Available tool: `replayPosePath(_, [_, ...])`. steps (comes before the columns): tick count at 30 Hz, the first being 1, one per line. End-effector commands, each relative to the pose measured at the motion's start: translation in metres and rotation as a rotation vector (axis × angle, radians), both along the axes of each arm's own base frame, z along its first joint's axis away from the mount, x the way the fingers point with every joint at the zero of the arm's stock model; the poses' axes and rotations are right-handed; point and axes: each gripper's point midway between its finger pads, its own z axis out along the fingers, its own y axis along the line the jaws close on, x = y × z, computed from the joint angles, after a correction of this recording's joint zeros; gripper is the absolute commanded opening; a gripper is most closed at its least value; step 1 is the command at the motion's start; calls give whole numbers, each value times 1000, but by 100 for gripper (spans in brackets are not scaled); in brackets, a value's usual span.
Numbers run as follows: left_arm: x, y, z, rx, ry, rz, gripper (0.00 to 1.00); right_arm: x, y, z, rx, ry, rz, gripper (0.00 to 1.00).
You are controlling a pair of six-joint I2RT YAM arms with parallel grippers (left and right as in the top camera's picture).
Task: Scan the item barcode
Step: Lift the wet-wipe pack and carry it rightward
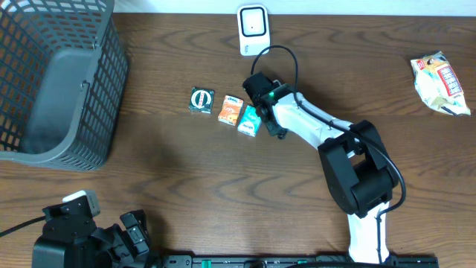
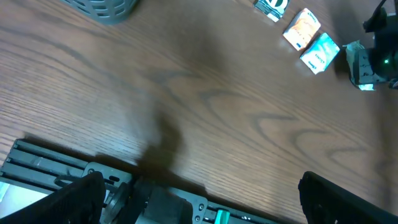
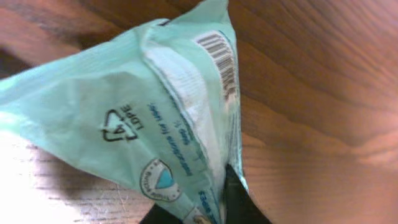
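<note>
Crinkled glossy plastic packet (image 3: 124,106), grained matt wood table (image 1: 223,179), grey plastic mesh basket (image 1: 104,89)

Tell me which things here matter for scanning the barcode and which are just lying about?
Job: teal plastic packet, right gripper shut on it, white boxy scanner.
Lying about: orange packet, dark green packet, grey mesh basket, white snack bag.

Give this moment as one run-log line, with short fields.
right jaws: shut on teal packet | left jaws: open, empty | barcode: seen in right wrist view | scanner: apart from packet
</note>
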Motion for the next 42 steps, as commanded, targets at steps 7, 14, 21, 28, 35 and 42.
replayPosePath(7, [0,2,1,2,-4,15,98,-15,20,25,309,223,-24,1])
replayPosePath(14, [0,2,1,2,-4,15,98,-34,67,78,832,412,222,1])
replayPosePath(21, [0,2,1,2,-4,15,98,-54,47,74,1113,535,113,1])
replayPosePath(28, [0,2,1,2,-4,15,98,-75,22,48,1268,579,0,1])
replayPosePath(35, [0,2,1,2,-4,15,98,-65,-60,-6,972,502,-367,9])
replayPosePath(42, [0,2,1,2,-4,15,98,-41,-112,31,853,442,-491,40])
